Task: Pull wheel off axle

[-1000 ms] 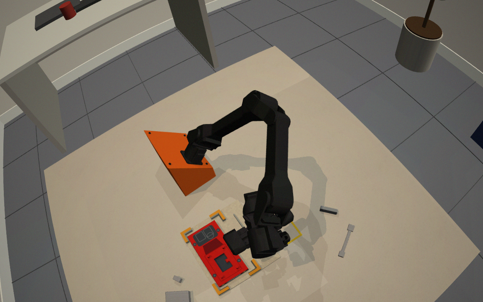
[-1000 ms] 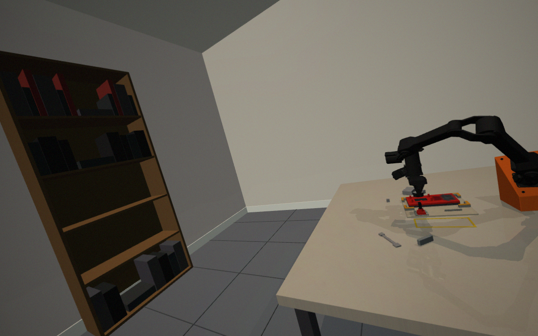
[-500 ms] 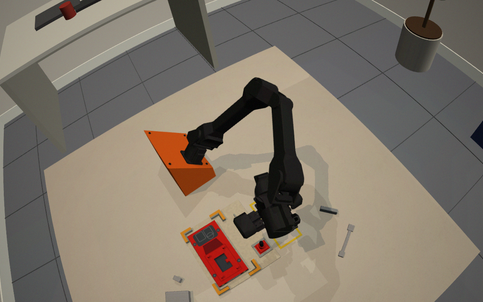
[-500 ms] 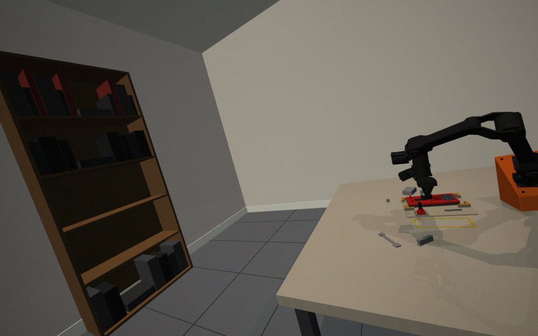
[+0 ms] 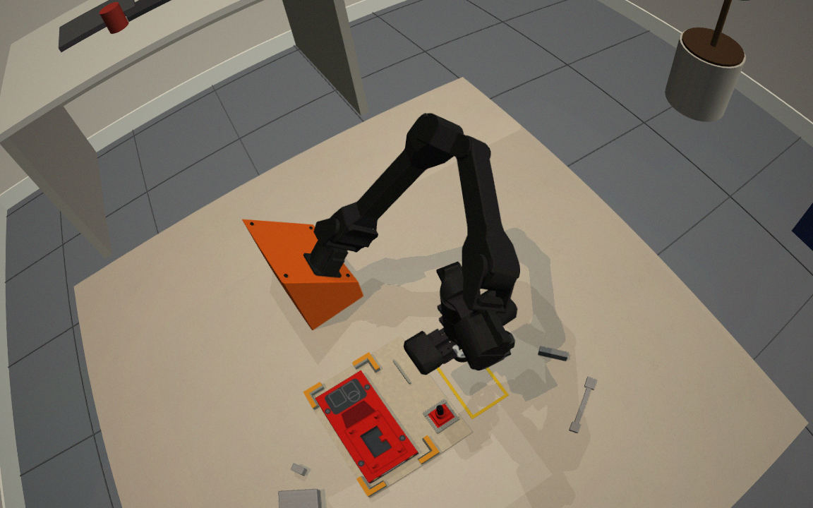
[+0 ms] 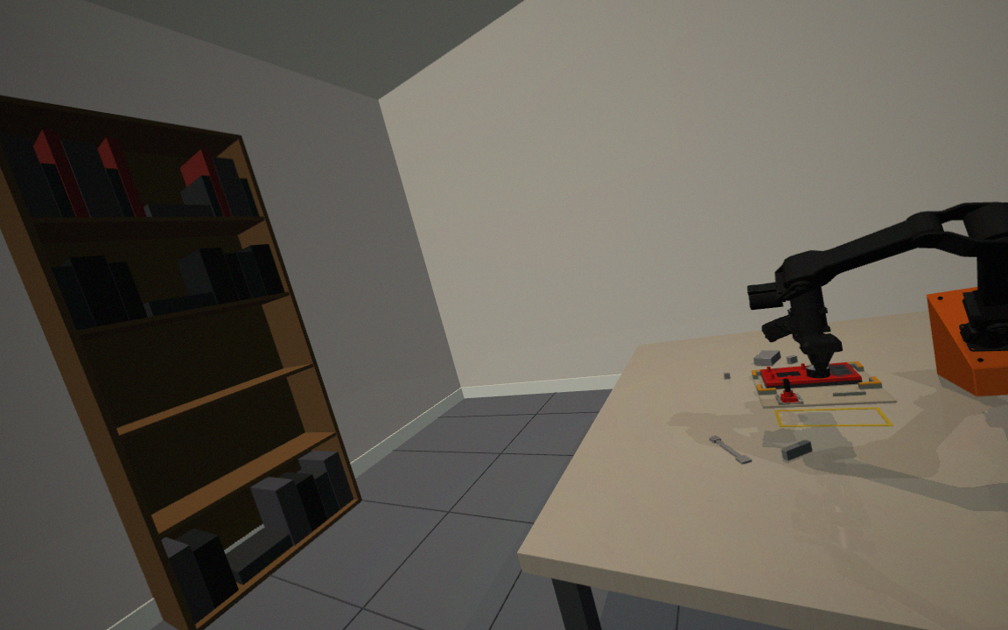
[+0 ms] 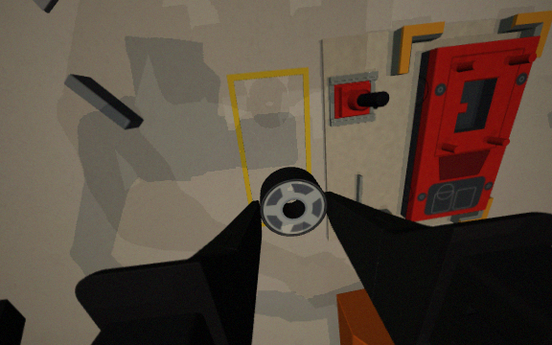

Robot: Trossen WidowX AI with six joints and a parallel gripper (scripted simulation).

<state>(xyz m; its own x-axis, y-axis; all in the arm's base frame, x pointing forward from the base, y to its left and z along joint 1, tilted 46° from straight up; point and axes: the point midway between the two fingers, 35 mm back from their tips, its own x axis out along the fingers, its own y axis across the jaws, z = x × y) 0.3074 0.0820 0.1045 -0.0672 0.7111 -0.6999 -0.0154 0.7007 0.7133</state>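
My gripper (image 5: 459, 355) (image 6: 818, 371) (image 7: 291, 202) is shut on the wheel (image 7: 310, 208), a black tyre with a pale spoked face, and holds it in the air with its face towards the wrist camera. The wheel is mostly hidden in the top and exterior views. The black upright axle (image 5: 440, 410) (image 6: 787, 385) (image 7: 374, 99) stands bare on its red base, apart from the wheel. The yellow outline of the marked area (image 5: 490, 406) (image 6: 836, 426) (image 7: 308, 120) lies beside the axle's board. In the wrist view the wheel overlaps the outline's lower end.
A red panel (image 5: 396, 429) (image 7: 426, 163) lies between orange corner brackets (image 5: 430, 449) (image 7: 404, 50) beyond the axle. A dark block (image 5: 552, 353) (image 6: 796, 450) (image 7: 103, 102) and a grey bar (image 5: 581, 405) (image 6: 729, 450) lie on the marked area's other side. My arm stands on an orange base (image 5: 327, 303).
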